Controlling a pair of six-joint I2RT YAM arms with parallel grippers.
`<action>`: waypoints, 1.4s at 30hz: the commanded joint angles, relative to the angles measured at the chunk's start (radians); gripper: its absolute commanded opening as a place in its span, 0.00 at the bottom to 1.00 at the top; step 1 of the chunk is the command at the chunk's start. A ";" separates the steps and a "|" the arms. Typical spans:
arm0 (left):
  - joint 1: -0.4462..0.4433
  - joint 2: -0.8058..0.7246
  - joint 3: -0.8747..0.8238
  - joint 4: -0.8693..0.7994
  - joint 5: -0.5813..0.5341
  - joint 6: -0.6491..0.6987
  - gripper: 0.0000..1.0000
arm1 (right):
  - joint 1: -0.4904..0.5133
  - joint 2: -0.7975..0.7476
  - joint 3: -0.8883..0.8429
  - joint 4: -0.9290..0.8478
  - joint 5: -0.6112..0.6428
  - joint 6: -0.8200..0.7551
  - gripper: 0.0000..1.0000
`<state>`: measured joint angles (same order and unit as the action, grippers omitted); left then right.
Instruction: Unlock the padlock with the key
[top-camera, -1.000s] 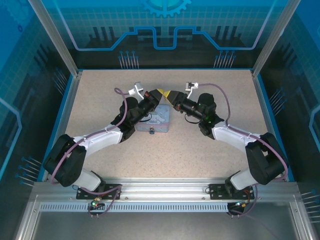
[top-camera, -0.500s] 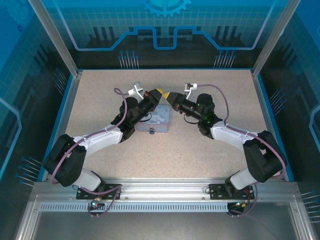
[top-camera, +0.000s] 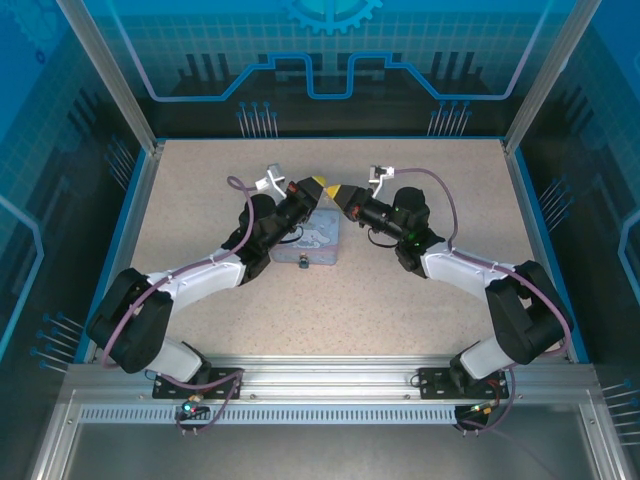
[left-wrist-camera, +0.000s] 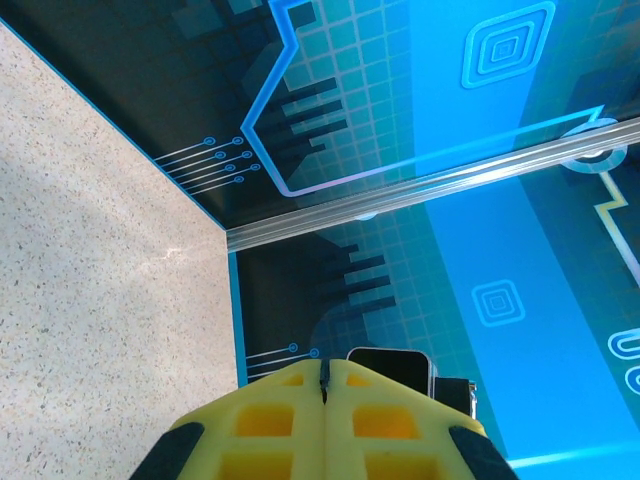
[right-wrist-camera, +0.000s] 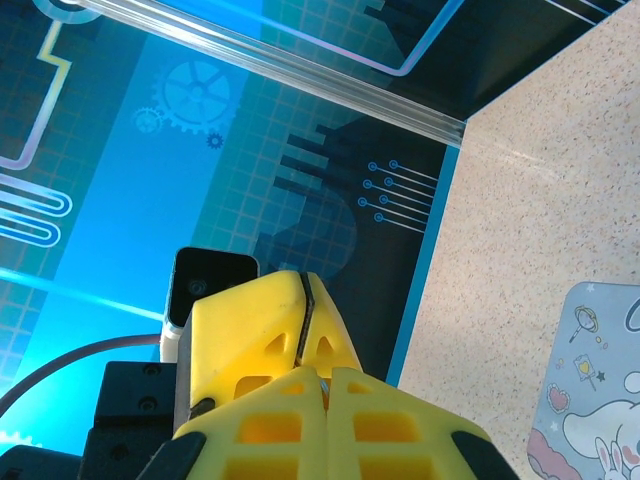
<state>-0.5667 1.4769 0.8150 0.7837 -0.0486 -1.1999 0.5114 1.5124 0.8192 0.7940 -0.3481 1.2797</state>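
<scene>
Left tool closed | right tool closed | padlock apart, at tin's near edge

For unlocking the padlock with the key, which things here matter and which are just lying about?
Job:
padlock, tiny, at the near edge of the pale blue tin
left gripper and right gripper, jaws closed, tips meeting over the tin's far edge
key, too small to make out

Lying about:
pale blue tin
speckled table

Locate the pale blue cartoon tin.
Top view: the pale blue rectangular tin lies mid-table, just on the near side of the left gripper and right gripper.
</scene>
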 joint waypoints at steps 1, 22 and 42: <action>-0.008 -0.004 -0.008 0.057 -0.016 -0.001 0.00 | 0.000 0.011 0.002 0.005 -0.011 -0.011 0.00; 0.019 -0.081 -0.005 -0.046 -0.022 0.048 0.75 | -0.053 -0.054 -0.091 -0.012 -0.023 -0.010 0.00; 0.022 -0.476 -0.351 -0.761 0.089 0.483 0.99 | -0.120 -0.051 0.121 -0.611 -0.116 -0.299 0.00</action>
<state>-0.5049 0.9977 0.5034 0.0490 0.0807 -0.7906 0.3988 1.4113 0.8726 0.2638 -0.4290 1.0275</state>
